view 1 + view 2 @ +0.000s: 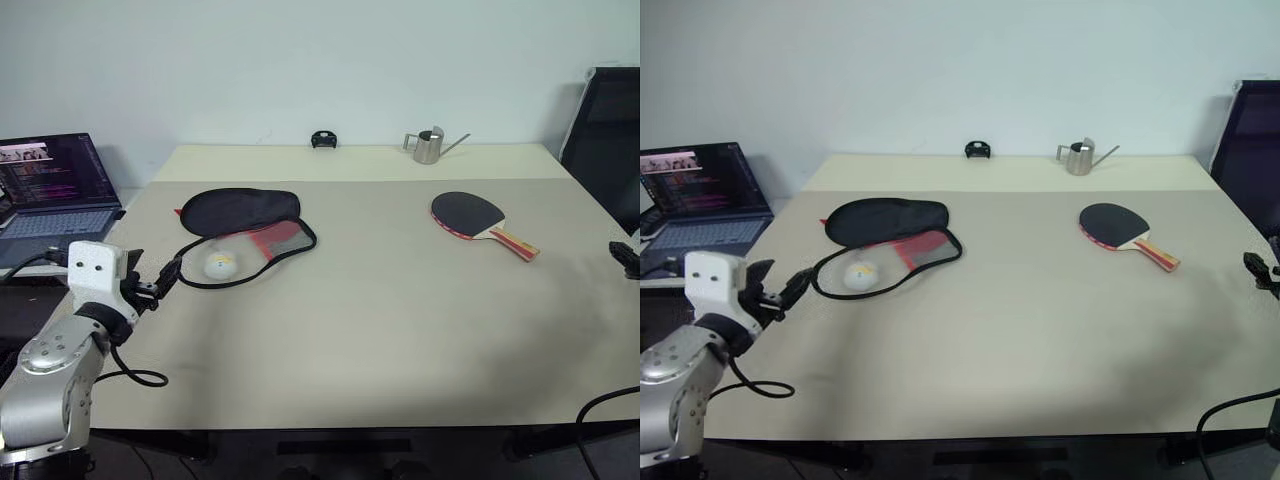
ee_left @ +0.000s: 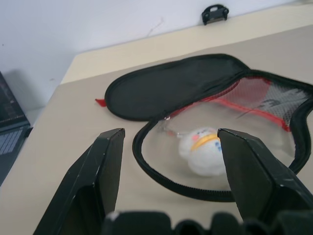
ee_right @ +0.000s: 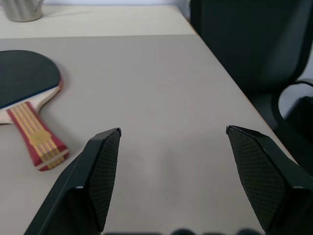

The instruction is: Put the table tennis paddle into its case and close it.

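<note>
The left gripper [image 1: 165,277] hovers level at the beige table's [image 1: 380,330] left edge, jaws wide, aimed at the unzipped black fabric case [image 1: 245,225], probably to steady it. The black-faced, wooden-handled paddle [image 1: 480,223] lies toward the right edge; the right gripper [image 3: 173,171] waits there wide, empty.

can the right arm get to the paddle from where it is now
Probably yes. The right gripper is open and empty at the table's right edge, and the table tennis paddle lies flat nearby with its handle toward that side. Only bare table lies between them; nothing blocks the way.
</note>
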Motion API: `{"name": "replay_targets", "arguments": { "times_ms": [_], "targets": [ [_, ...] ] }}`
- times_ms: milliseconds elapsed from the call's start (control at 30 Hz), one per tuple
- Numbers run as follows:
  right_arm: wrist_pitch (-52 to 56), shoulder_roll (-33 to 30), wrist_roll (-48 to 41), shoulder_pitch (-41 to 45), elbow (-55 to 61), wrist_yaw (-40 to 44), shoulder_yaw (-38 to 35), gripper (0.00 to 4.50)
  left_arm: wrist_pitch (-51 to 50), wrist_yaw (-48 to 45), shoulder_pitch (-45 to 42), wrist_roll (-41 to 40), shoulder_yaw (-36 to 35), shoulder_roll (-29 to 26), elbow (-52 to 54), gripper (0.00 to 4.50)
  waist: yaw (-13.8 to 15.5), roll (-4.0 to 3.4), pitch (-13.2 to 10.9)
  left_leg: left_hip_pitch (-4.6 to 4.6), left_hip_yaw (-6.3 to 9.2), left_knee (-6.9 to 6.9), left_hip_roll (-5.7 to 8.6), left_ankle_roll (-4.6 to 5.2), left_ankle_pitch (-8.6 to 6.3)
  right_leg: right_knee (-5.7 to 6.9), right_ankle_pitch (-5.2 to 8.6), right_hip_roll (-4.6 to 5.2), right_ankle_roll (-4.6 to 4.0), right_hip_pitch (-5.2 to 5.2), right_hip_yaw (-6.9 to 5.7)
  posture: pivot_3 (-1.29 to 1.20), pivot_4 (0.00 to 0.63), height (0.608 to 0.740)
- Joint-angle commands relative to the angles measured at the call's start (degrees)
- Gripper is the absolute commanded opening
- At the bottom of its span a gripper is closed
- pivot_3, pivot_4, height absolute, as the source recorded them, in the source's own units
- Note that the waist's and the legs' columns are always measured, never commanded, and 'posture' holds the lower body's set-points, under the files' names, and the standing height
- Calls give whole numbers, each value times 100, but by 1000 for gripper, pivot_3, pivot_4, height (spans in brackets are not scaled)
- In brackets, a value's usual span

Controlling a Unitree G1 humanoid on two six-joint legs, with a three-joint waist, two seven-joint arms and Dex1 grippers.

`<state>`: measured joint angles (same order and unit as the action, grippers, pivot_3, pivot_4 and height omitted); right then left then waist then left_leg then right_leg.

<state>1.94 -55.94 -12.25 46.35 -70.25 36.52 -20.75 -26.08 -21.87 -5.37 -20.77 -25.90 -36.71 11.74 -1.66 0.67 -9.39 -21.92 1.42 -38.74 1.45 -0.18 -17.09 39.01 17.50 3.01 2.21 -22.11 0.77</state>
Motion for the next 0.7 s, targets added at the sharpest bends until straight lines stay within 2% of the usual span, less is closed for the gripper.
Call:
{"name": "replay_targets", "arguments": {
  "times_ms": [33, 367, 700],
  "targets": [
    [1, -285, 106, 225, 116, 125, 55, 3748, 84, 72, -165, 126, 28, -7, -109, 3316, 1, 0, 0, 0, -1, 0, 0, 0, 0, 0, 0, 0, 0, 0, 1, 0, 150, 740],
    [13, -367, 178, 391, 193, 375, 74, 3748, 593, 37, -383, 280, -24, 56, -623, 3316, -1, 0, 0, 0, -3, 1, 0, -1, -1, -2, 0, 0, 0, 0, 1, 0, 150, 740],
    [-11, -14, -7, 315, 451, 541, 11, 3748, 904, -30, -160, 224, -414, 12, -842, 3316, -7, 0, 0, 1, -4, 0, 0, 1, -2, 0, -1, 1, 1, 0, 3, 0, 150, 740]
  ]
}}
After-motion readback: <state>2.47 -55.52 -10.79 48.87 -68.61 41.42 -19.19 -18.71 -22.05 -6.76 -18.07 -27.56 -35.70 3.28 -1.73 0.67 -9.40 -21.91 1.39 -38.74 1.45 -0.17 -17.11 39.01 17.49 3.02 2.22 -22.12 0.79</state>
